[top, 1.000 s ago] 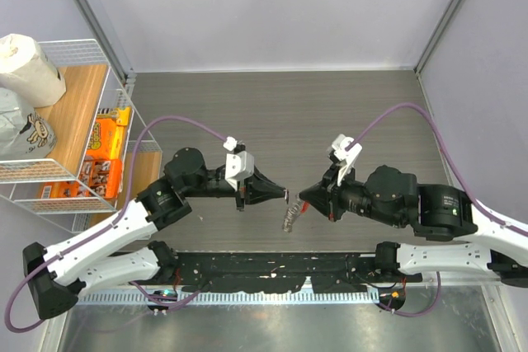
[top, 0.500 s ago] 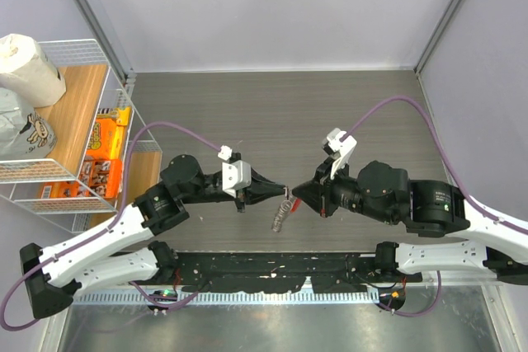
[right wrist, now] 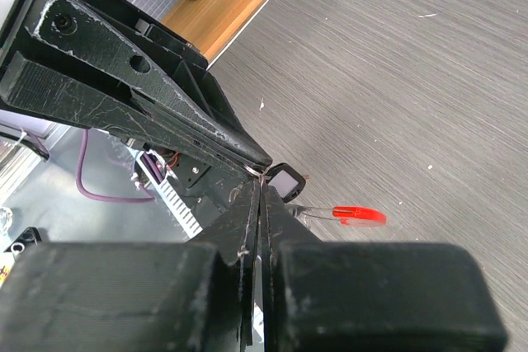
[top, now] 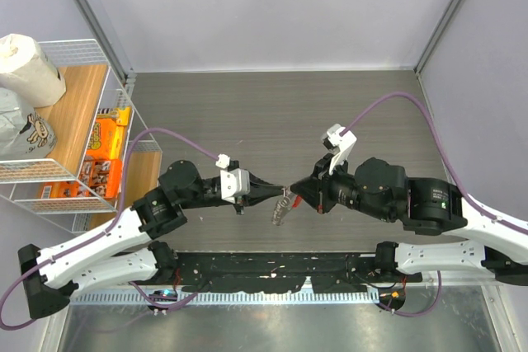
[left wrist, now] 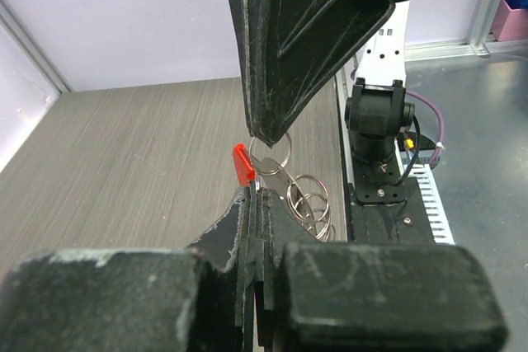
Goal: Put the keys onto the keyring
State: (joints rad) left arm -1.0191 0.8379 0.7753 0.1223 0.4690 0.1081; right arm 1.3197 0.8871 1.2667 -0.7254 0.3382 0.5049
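Top external: my left gripper and right gripper, both pressed together, meet tip to tip over the table, likely for threading. The keyring dangles between them. Left wrist: its red strip hangs beyond my tips, silver rings hanging beside. Right wrist: the tiny black-headed key sits at my tips; who pinches which, I cannot tell

Grey wood-grain table; wire shelf beside
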